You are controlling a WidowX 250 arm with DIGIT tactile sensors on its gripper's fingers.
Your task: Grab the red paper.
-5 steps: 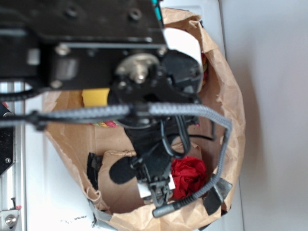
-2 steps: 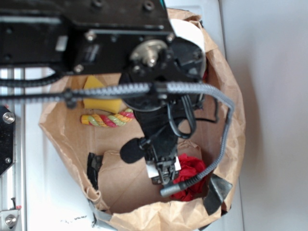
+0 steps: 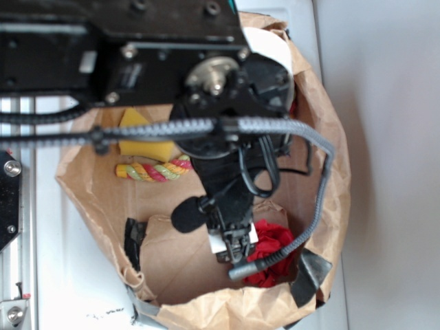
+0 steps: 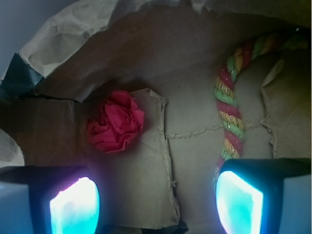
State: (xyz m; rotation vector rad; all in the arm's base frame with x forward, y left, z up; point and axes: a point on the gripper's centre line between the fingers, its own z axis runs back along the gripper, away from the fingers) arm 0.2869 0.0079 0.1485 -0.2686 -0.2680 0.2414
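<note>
The red paper [image 4: 116, 122] is a crumpled rosette-like ball lying on the brown floor of a paper bag [image 4: 190, 97]. In the wrist view it sits ahead of my left finger [image 4: 75, 207], left of the gap between the fingers. My gripper [image 4: 157, 204] is open, with only bare bag floor between its glowing pads. In the exterior view the gripper [image 3: 234, 249] hangs inside the bag, just left of the red paper [image 3: 273, 246]. The gripper and a grey cable partly cover the paper.
A red-yellow-green twisted rope [image 4: 231, 112] runs past my right finger and lies across the bag in the exterior view [image 3: 152, 170]. A yellow sponge [image 3: 144, 141] sits behind the rope. The bag's crumpled walls [image 3: 330, 172] ring the gripper. Dark tape [image 3: 134, 237] marks the bag floor.
Since a second ago the arm has shifted right in the exterior view, uncovering the rope and more of the sponge. Nothing has moved over the last half second.
</note>
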